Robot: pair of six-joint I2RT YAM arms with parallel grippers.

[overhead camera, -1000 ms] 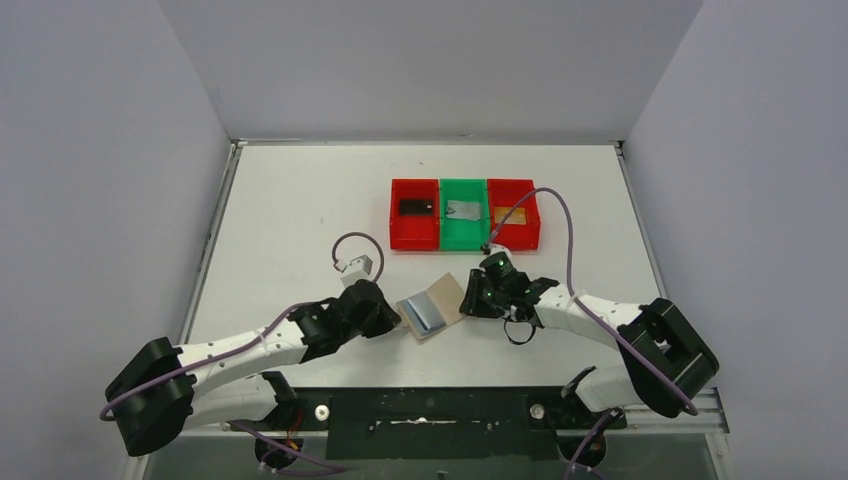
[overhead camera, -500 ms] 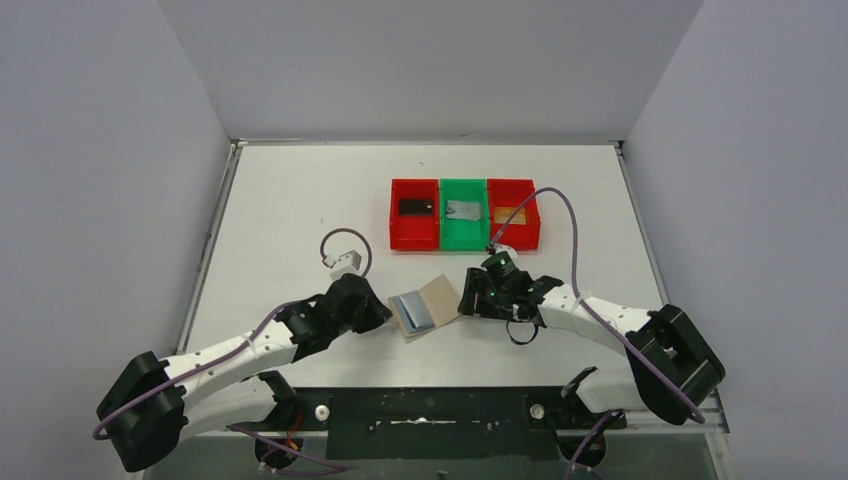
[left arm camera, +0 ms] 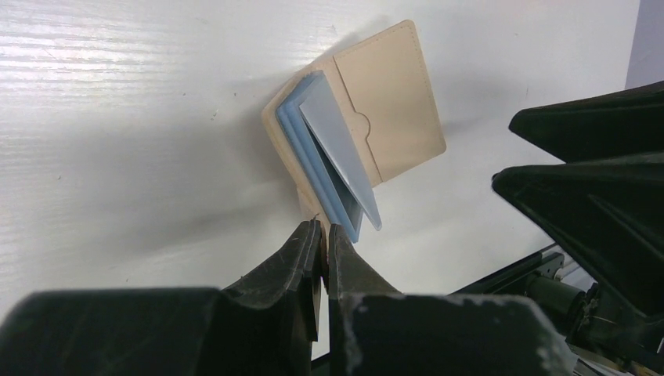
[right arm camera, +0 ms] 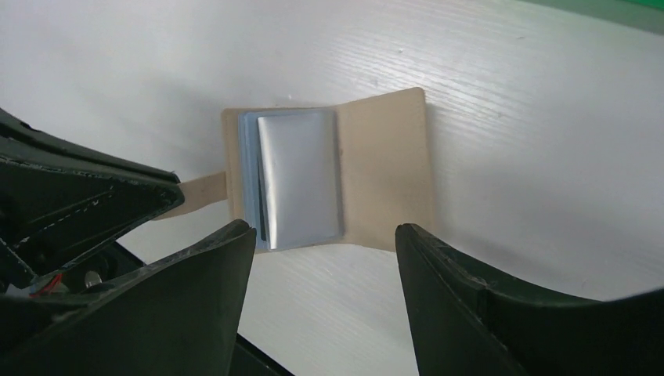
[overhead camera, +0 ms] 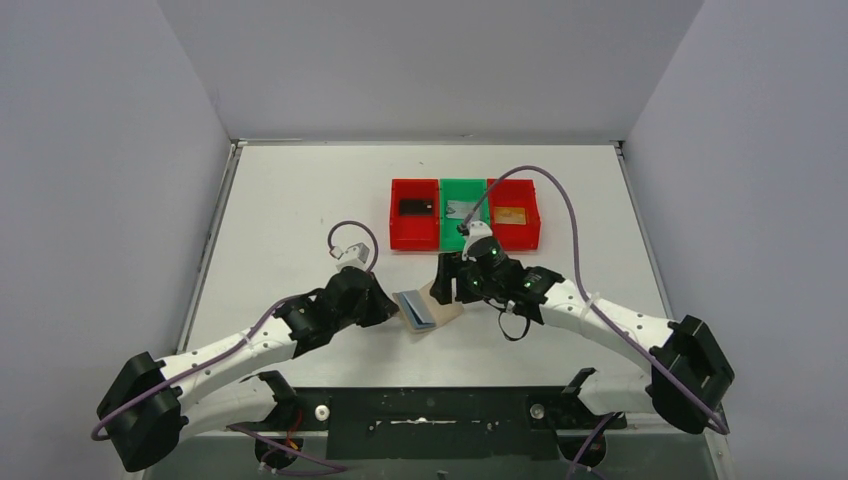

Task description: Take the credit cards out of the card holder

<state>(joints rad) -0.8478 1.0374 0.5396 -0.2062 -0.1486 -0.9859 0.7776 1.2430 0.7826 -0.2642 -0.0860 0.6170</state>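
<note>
Tan-brown folding card holder (overhead camera: pixel 432 306) open on white table (overhead camera: pixel 300 200), well apart from edges, left gripper (left arm camera: pixel 322 235) pinched shut on its tab (right arm camera: pixel 197 194), right gripper (right arm camera: pixel 322 231) spread wide above, empty

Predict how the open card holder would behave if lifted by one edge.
The card holder would probably flop: its blue inner leaves fan apart loosely. It looks thin and flat, so likely light and unlikely to roll. Pushed, it may slide on the smooth white table.

Open card holder (overhead camera: pixel 427 309) on table (overhead camera: pixel 300 210).
</note>
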